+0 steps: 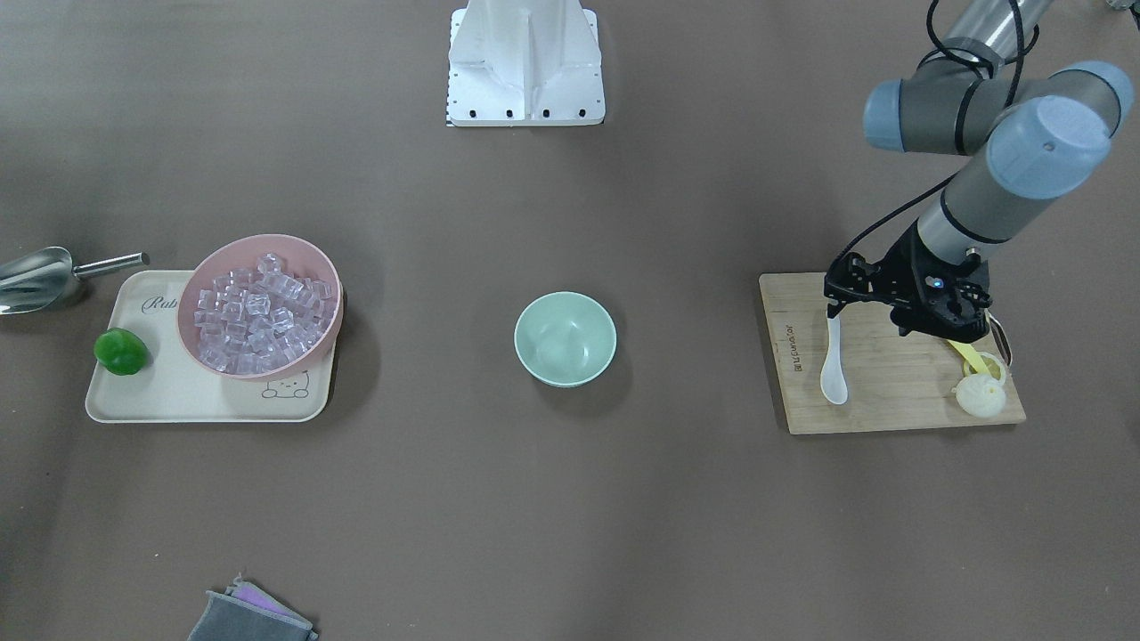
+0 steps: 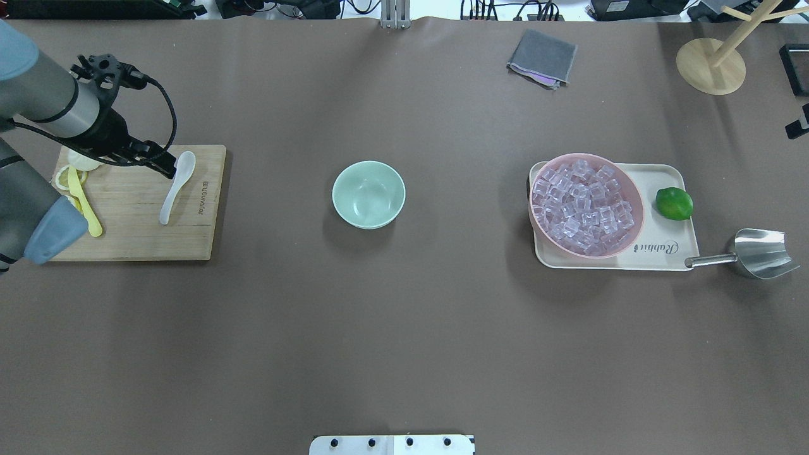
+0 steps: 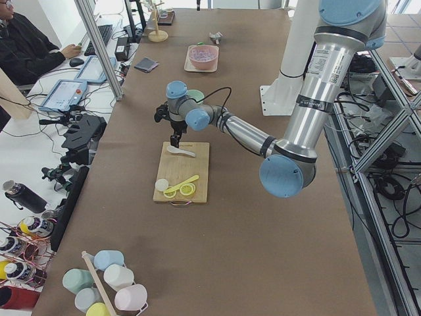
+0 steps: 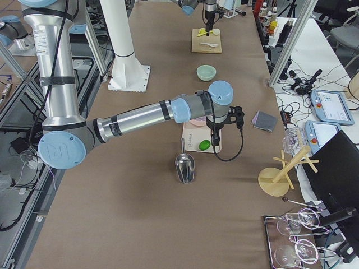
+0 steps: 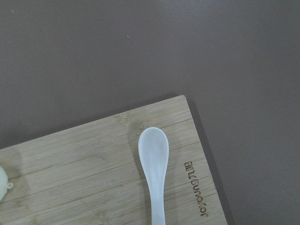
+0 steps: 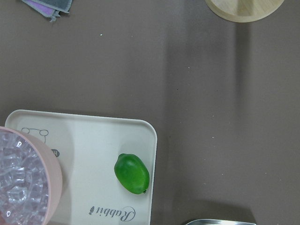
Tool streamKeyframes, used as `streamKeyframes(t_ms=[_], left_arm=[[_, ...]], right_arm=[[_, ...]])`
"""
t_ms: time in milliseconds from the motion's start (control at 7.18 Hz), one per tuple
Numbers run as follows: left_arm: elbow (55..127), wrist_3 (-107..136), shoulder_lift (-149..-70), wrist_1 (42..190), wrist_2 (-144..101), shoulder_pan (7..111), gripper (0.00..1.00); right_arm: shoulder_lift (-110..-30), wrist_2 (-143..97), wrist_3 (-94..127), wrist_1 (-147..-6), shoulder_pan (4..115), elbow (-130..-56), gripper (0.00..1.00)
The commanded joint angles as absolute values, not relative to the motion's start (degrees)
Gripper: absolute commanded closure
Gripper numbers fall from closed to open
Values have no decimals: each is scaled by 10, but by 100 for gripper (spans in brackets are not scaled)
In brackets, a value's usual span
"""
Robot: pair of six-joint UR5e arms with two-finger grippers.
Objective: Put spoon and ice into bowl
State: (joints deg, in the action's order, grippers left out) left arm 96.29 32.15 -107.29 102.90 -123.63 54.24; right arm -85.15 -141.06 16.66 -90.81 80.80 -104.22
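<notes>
The white spoon (image 2: 174, 189) lies on a wooden cutting board (image 2: 126, 240) at the table's left, its scoop pointing away from the robot; it also shows in the left wrist view (image 5: 153, 154). My left gripper (image 2: 165, 165) hovers just above it, looks open and holds nothing. The mint-green bowl (image 2: 368, 194) stands empty mid-table. Many clear ice cubes (image 2: 584, 205) fill a pink bowl (image 2: 635, 218) on a cream tray (image 2: 670, 253). My right gripper (image 4: 215, 140) hangs over the tray's lime end; I cannot tell whether it is open or shut.
A long yellow knife (image 2: 85, 205) and lemon pieces (image 2: 82, 161) lie on the board's left side. A green lime (image 2: 674, 203) sits on the tray and a metal scoop (image 2: 758, 253) beside it. A grey cloth (image 2: 542, 58) and a wooden stand (image 2: 711, 66) are at the far edge.
</notes>
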Motion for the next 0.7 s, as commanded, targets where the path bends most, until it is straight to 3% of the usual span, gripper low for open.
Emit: streamKeyframes(t_ms=[0, 278, 557], left_arm=[[925, 332, -1072, 1063, -1227, 525, 3], [868, 337, -1073, 1140, -1227, 519, 3], [869, 352, -1074, 1144, -1227, 519, 14]], right_arm=[[-849, -1411, 167, -908, 804, -1042, 0], [-847, -1411, 166, -908, 802, -1042, 0], [-845, -1410, 167, -908, 799, -1042, 0]])
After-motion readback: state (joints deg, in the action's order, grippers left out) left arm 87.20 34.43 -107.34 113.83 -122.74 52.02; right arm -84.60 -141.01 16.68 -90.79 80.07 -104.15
